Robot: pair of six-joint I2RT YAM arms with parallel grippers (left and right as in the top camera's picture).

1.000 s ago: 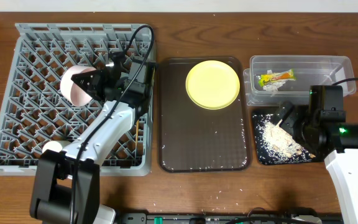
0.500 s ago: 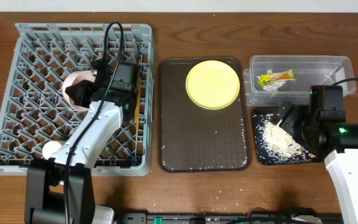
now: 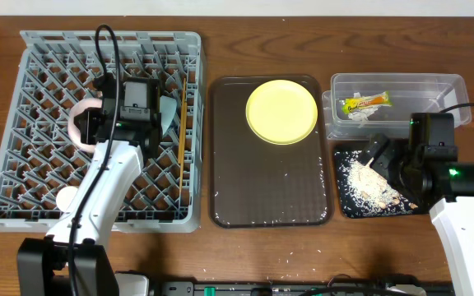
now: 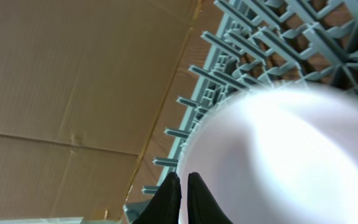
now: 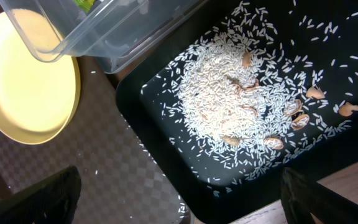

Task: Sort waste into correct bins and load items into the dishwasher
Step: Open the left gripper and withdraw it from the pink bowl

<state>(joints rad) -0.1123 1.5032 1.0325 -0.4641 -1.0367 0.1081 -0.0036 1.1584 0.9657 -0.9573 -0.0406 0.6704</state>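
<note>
The white-pink bowl (image 3: 79, 123) is tipped on its side at the left middle of the grey rack (image 3: 48, 49), its rim pinched in the closed left gripper (image 3: 97, 125). Chopsticks (image 3: 183, 123) lie in the rack just right of the arm, and a white cup (image 3: 67, 198) sits nearer the front. The right gripper (image 5: 179, 202) hangs wide open over rice (image 3: 373, 185) in the black tray (image 3: 344, 205).

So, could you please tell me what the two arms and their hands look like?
The left arm and right arm each have white links, black joint housings and a looping black cable. The left hand and right hand are black. A small green light glows on the right arm.
</note>
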